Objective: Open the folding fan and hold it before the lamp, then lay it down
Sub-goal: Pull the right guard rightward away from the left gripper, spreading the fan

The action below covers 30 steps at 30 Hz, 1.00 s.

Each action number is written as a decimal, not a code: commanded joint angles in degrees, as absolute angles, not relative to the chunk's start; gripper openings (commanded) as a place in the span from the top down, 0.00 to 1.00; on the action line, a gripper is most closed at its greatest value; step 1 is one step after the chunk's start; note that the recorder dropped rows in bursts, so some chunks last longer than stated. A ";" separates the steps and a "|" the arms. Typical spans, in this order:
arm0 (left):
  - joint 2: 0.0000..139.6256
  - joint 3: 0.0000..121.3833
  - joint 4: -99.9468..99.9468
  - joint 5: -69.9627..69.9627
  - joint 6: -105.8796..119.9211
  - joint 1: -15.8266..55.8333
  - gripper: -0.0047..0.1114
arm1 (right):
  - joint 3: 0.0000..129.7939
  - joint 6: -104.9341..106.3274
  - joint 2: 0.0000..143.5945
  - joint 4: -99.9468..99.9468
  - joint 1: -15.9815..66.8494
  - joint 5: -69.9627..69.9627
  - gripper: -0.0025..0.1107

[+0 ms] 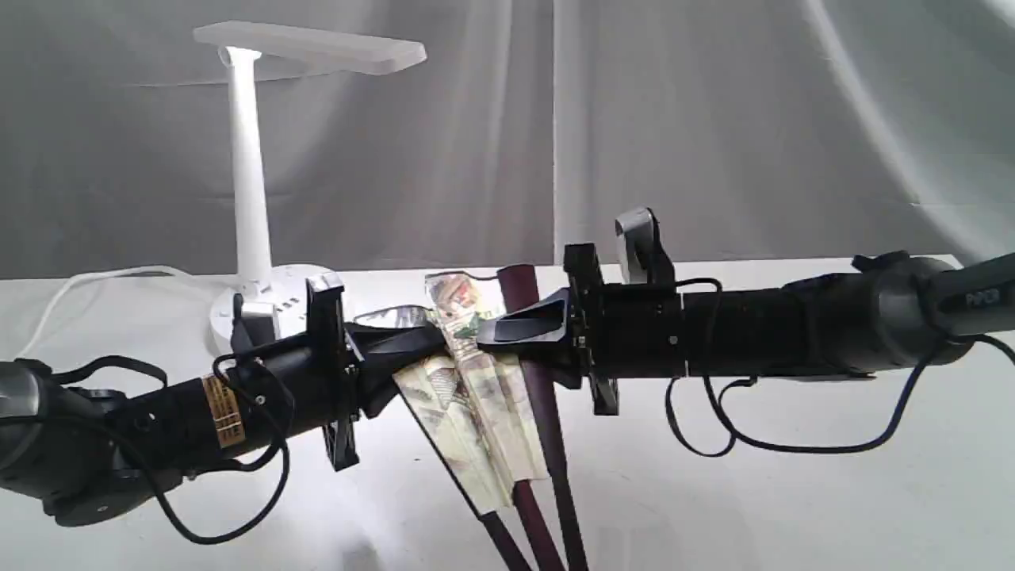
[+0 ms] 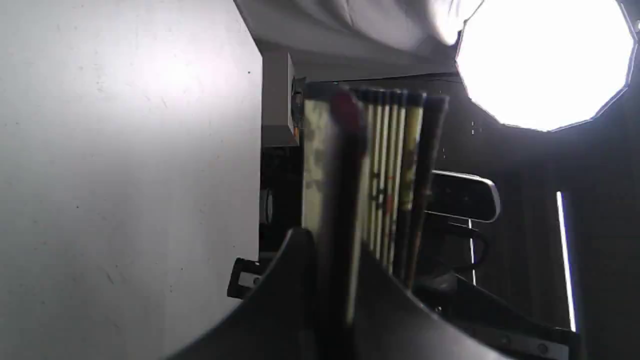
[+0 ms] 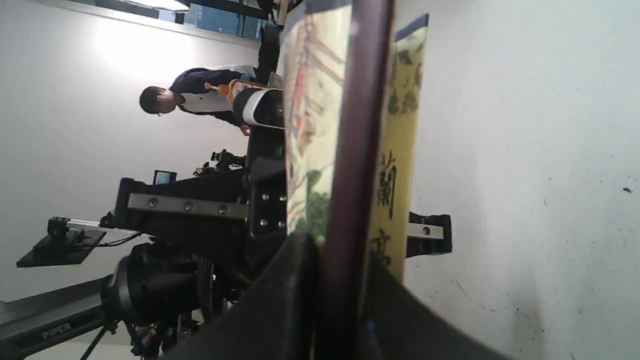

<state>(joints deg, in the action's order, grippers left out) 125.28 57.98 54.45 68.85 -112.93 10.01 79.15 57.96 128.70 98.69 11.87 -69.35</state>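
Fan [image 1: 468,404] barely spread, pinched by left hand [image 1: 427,342] and right hand [image 1: 490,337]

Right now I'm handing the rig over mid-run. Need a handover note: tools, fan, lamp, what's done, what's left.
Left tool: shut on one outer edge of the folding fan.
Right tool: shut on the fan's maroon outer rib.
Fan: held between both tools over the table, only a few pleats spread.
Lamp: upright at the back, behind the left tool.
Done: fan gripped, opening begun.
Left: spread it fully, hold it before the lamp, lay it down.
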 commanded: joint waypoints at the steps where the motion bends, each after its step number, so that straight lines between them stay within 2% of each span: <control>1: 125.40 58.29 55.48 69.96 -113.57 10.17 0.96 | 79.42 60.37 128.20 99.95 12.03 -69.96 0.98; 10: 125.40 58.29 55.80 69.96 -114.32 10.17 0.96 | 79.42 58.96 128.20 99.95 11.81 -69.96 0.98; 30: 125.40 58.29 55.76 69.96 -116.48 8.88 0.96 | 79.42 55.03 128.20 99.95 3.53 -69.96 0.98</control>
